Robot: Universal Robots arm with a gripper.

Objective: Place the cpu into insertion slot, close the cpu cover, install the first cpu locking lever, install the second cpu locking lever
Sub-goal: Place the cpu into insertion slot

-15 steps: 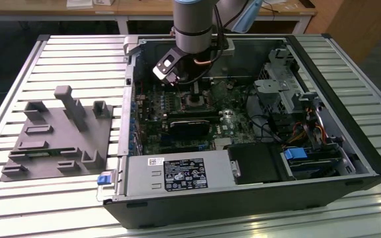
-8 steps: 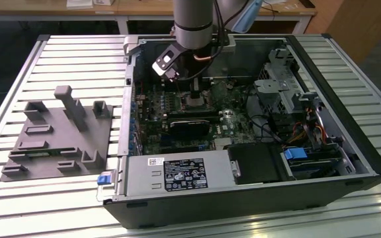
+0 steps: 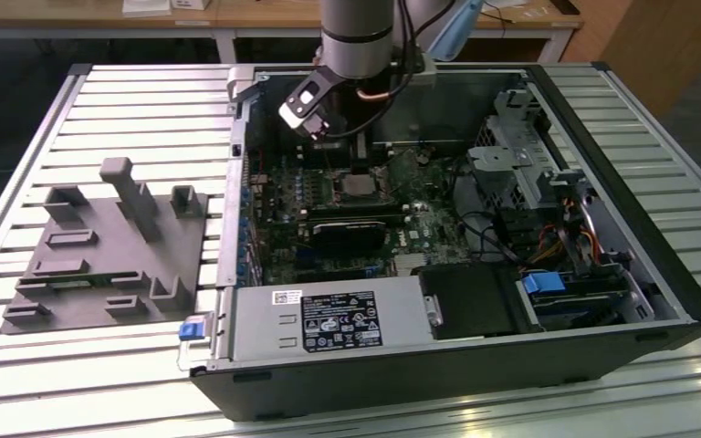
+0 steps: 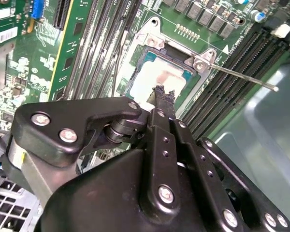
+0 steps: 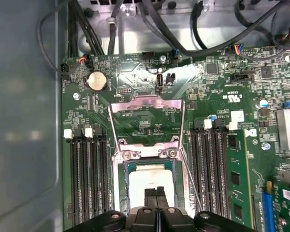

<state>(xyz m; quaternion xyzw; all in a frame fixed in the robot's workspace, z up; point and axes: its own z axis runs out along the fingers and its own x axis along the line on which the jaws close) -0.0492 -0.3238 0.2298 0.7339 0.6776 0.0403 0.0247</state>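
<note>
- While my jaws are pressed together with nothing pinched between them, their tips sit over the middle of the cpu (image 5: 150, 181), either touching its silvery top or just above it; I cannot tell which
- That cpu lies inside the insertion slot (image 5: 117, 186) on the green motherboard (image 5: 217, 92), between banks of long black memory slots (image 5: 87, 179)
- Beyond the slot, the cpu cover (image 5: 147, 103) is folded back on its hinge, open, so the chip is bare
- Risk, as I judge it: if the chip is not lying fully flat, any downward push from my tips could tilt it or harm the contacts beneath
- Risk: a thin locking lever (image 4: 241, 77) juts out free just beside the slot; a sideways drift of my tips could hook it and jolt the slot
- Risk: the open cover could be caught at a poor angle and scrape across the chip as it comes down
- Risk: black cables (image 5: 150, 24) loop near the board's edge, and my arm could snag them
- Surface: the open computer case (image 3: 448, 374) lies on its side on a slatted metal desk (image 3: 143, 100); a grey moulded fixture (image 3: 107, 255) rests on the slats at the exterior view's left of the case
- Room: a wooden table (image 3: 266, 14) stands behind the desk
</note>
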